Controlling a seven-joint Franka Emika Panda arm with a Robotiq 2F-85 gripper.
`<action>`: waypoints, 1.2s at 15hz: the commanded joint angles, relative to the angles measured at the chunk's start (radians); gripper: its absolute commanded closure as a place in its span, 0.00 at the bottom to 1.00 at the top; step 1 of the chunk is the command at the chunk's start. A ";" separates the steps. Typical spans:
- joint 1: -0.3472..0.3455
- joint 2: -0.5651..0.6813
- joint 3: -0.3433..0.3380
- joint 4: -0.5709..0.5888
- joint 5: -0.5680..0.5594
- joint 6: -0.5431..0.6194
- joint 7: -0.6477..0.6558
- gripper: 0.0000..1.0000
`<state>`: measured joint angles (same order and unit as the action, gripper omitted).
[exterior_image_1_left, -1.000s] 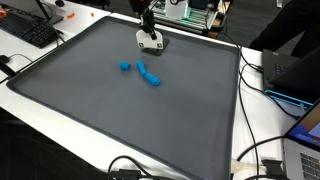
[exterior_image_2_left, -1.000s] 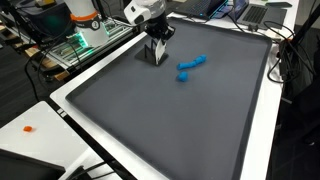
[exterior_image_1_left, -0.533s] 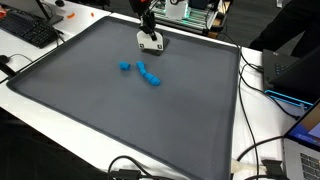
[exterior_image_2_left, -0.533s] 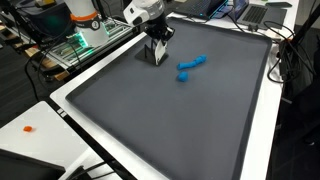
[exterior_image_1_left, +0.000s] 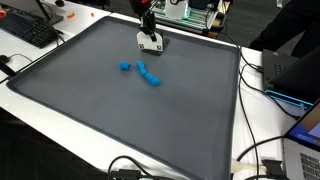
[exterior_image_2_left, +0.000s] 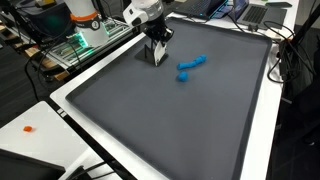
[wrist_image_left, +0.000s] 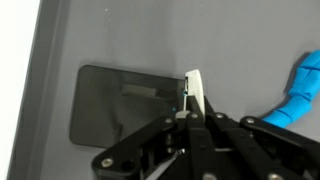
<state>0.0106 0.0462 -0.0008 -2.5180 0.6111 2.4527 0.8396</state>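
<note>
My gripper (exterior_image_1_left: 149, 33) (exterior_image_2_left: 157, 50) stands low over the far end of a large grey mat (exterior_image_1_left: 120, 110); it also shows in an exterior view. In the wrist view the jaws (wrist_image_left: 195, 112) are closed on a thin white flat piece (wrist_image_left: 195, 88) held on edge, which also shows in an exterior view (exterior_image_1_left: 150, 43). A dark rectangular patch (wrist_image_left: 125, 105) lies on the mat beside it. A blue chain of small blocks (exterior_image_1_left: 150, 75) lies near the mat's middle, apart from the gripper, and shows in the other views (exterior_image_2_left: 194, 63) (wrist_image_left: 297, 92). A small blue piece (exterior_image_1_left: 124, 67) lies next to it (exterior_image_2_left: 183, 76).
The mat sits on a white table (exterior_image_1_left: 60, 120). A black keyboard (exterior_image_1_left: 30, 30) lies off one corner. A laptop (exterior_image_1_left: 300, 150) and cables (exterior_image_1_left: 255, 160) are along one side. Lit electronics (exterior_image_2_left: 75, 45) stand behind the arm. A small orange thing (exterior_image_2_left: 28, 128) lies on the white surface.
</note>
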 joint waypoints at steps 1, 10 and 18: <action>0.004 -0.007 0.005 -0.029 0.017 0.035 0.015 0.99; 0.009 0.006 0.014 -0.035 0.053 0.078 0.001 0.99; 0.013 0.023 0.020 -0.037 0.058 0.100 0.015 0.99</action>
<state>0.0142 0.0505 0.0119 -2.5384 0.6526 2.5226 0.8444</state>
